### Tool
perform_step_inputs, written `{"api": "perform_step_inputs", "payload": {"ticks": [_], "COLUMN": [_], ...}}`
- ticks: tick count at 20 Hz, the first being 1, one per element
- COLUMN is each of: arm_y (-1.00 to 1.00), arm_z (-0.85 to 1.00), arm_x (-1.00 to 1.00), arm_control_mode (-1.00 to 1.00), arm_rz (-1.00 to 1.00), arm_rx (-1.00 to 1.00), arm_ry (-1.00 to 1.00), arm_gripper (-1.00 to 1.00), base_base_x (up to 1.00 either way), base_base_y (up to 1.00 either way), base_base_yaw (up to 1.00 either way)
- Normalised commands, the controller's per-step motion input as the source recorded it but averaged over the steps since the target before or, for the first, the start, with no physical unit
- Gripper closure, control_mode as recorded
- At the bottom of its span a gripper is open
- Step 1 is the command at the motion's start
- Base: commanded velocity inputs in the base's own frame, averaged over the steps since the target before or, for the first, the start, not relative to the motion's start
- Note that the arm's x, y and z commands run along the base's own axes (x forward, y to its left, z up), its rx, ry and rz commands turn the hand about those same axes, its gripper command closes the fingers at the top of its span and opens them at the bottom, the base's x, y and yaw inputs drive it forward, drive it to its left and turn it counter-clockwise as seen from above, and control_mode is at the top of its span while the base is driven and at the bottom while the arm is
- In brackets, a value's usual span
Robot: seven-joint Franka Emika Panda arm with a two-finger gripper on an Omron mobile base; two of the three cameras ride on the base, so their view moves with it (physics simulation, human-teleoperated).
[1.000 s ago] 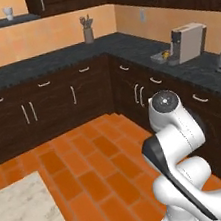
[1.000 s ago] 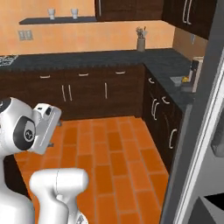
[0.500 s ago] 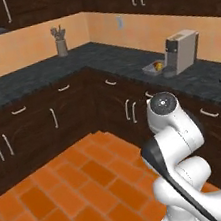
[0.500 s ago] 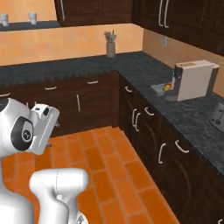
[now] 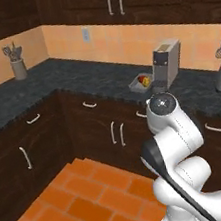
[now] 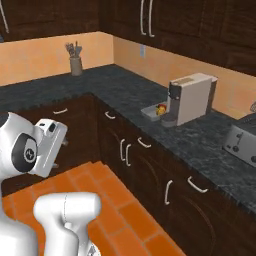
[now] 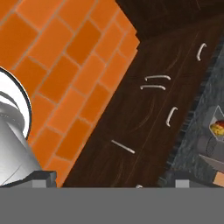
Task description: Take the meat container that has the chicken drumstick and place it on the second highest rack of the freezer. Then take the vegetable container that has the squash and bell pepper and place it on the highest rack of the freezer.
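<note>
- Far left on the dark speckled stone counter there's a small grey utensil holder with a few tools sticking out, tucked into the corner against the peach-orange backsplash. Same holder in the right base view.
- Below the counter it's all dark wood cabinets with curved silver handles, and the floor is orange brick tile.
- Further right, the shallow grey vegetable container sits on the counter, touching or just beside the base of the tall beige-and-black coffee machine. You can make out the red bell pepper and the yellow squash inside it, side by side.
- In the right base view it's the same deal: the container is just left of the coffee machine, red and yellow bits at the machine end.
- The hand view catches the tray at its right edge, on the counter above the cabinet fronts.
- The robot's white arm is folded up in front of the cabinets, well apart from the tray.
- Gripper: fingertips barely poke up at the bottom of the hand view, spread wide with nothing between them.
- Far right: silver toaster on the counter, and a spatula hanging on the wall.
</note>
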Motion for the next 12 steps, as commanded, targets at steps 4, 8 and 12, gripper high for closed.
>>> {"api": "perform_step_inputs", "payload": {"ticks": [4,8,12], "arm_y": [0.00,0.00,0.00], "arm_z": [0.00,0.00,0.00], "arm_x": [0.00,0.00,0.00], "arm_control_mode": [1.00,1.00,1.00], "arm_rz": [0.00,0.00,0.00], "arm_rx": [0.00,0.00,0.00], "arm_ry": [0.00,0.00,0.00], "arm_gripper": [-1.00,-1.00,-1.00], "base_base_x": [1.00,1.00,1.00], "base_base_y": [0.29,0.48,0.34], "base_base_yaw": [-0.51,-0.50,-0.48]}}
